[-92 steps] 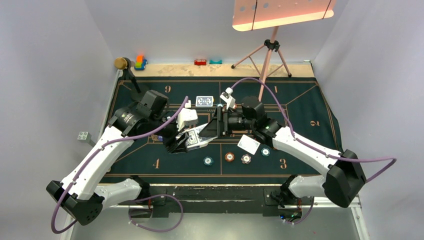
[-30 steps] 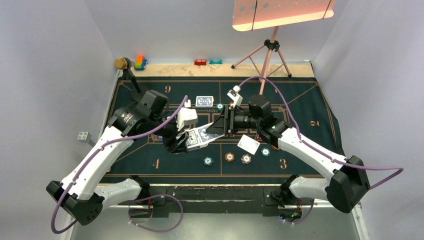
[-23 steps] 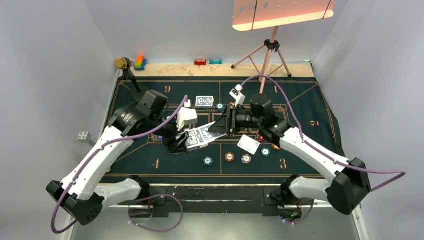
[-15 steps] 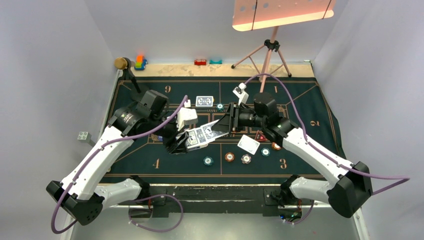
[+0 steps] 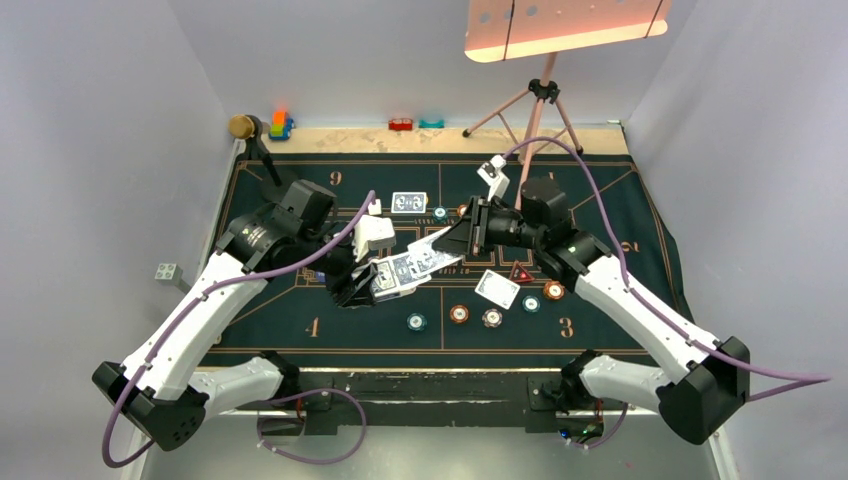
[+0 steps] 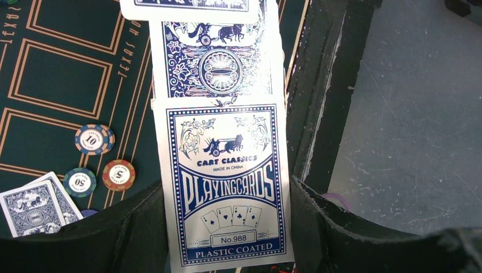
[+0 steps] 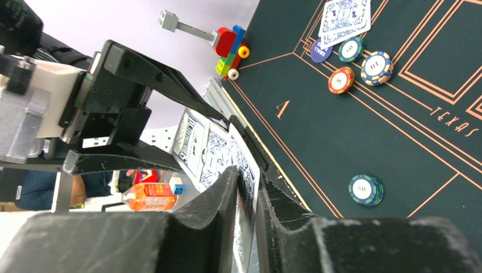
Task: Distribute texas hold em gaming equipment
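As right gripper [image 5: 445,240] pinches card [image 5: 425,248], its length points toward pack [image 5: 388,278].

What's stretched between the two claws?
A blue-backed playing card, bridging the card pack in the left gripper and the right gripper; top view shows it.

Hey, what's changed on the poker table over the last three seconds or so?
The right gripper closed on one card and drew back toward its own side, sliding it away from the deck. The left gripper kept holding the deck in place; the chips and dealt cards on the mat did not move.
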Controlling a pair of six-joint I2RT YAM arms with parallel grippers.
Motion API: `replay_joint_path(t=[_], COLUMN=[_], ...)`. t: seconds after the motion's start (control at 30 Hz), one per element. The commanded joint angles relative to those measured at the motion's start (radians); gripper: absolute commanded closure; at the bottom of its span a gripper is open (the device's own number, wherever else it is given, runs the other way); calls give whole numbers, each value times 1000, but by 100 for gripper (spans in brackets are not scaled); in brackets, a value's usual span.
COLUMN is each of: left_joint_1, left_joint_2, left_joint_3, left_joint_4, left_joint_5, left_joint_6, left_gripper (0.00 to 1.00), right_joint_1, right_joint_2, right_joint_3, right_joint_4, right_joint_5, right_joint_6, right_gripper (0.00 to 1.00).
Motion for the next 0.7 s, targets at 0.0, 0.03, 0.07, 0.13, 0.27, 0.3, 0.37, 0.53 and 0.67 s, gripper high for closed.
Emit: replay_joint_path(t=[0.0, 0.03, 0.07, 0.13, 0.27, 0.3, 0.37, 0.53, 0.67], left_joint_1=[7, 7, 6, 7, 6, 6, 7, 6, 6], left_joint_2=[-14, -13, -14, -18, -28, -31, -36, -45, -52], left_joint_3=[38, 37, 36, 32, 21, 18, 13, 10, 10], left_joint_4=[27, 27, 26, 26, 27, 27, 25, 13, 11], left_joint_5=[39, 39, 37, 39, 43, 44, 48, 54, 58], left_joint_6=[-5, -4, -4, -2, -4, -6, -8, -4, -2], left_gripper=[100, 100, 100, 100, 100, 100, 100, 100, 100], right_joint_1=[-20, -24, -28, -40, -98, -113, -133, -147, -146], right_joint_2=[-27, -26, -23, -16, 10, 22, 63, 279, 526], right_joint_3=[62, 67, 73, 88, 122, 127, 151, 250, 360], right_joint_4=[2, 4, 4, 2, 21, 40, 65, 141, 202], right_joint_5=[2, -2, -4, -10, -42, -52, -57, -67, -34], right_joint_6=[-8, -6, -5, -5, 2, 7, 6, -21, -43], right_gripper=[81, 82, 83, 88, 96, 97, 97, 99, 100])
